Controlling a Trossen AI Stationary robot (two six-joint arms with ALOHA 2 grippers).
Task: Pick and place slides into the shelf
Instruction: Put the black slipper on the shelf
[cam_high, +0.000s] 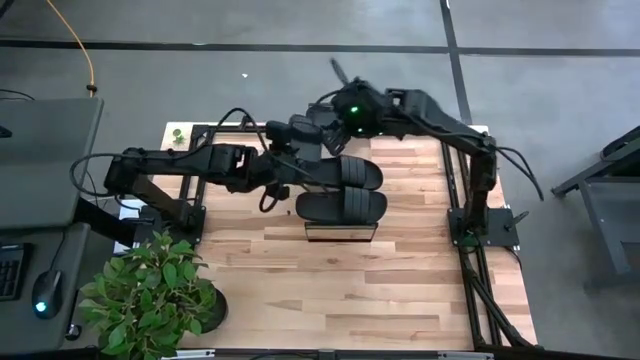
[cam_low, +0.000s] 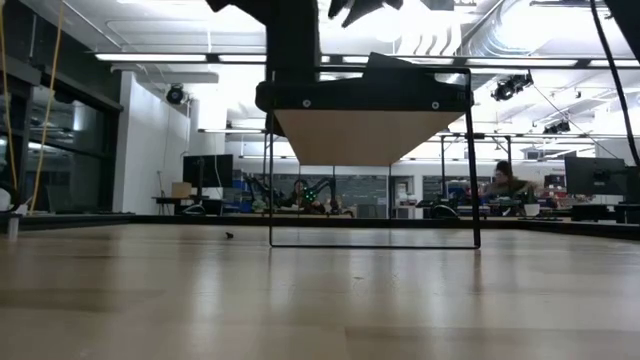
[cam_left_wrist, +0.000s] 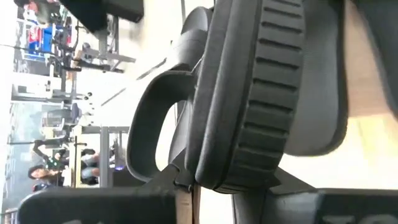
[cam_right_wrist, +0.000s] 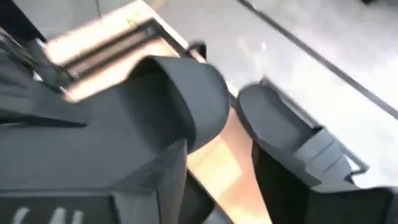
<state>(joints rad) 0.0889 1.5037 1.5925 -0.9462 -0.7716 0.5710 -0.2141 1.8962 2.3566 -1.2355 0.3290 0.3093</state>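
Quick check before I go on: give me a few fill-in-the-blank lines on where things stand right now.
1. The shelf stands on a ___ tabletop.
2. The right gripper has its jaws ___.
3. The left wrist view is nearly filled by a slide, seen from its ridged ___.
4. The potted plant stands at the table's ___ side, by the robot's own sides.

Missing words: wooden; open; sole; left

Wooden table with a small shelf on it

The butcher-block table (cam_high: 390, 290) carries a narrow shelf (cam_high: 341, 233) near its middle and a potted plant (cam_high: 150, 295) at one corner; two black slides (cam_high: 342, 206) lie side by side on the shelf's top.
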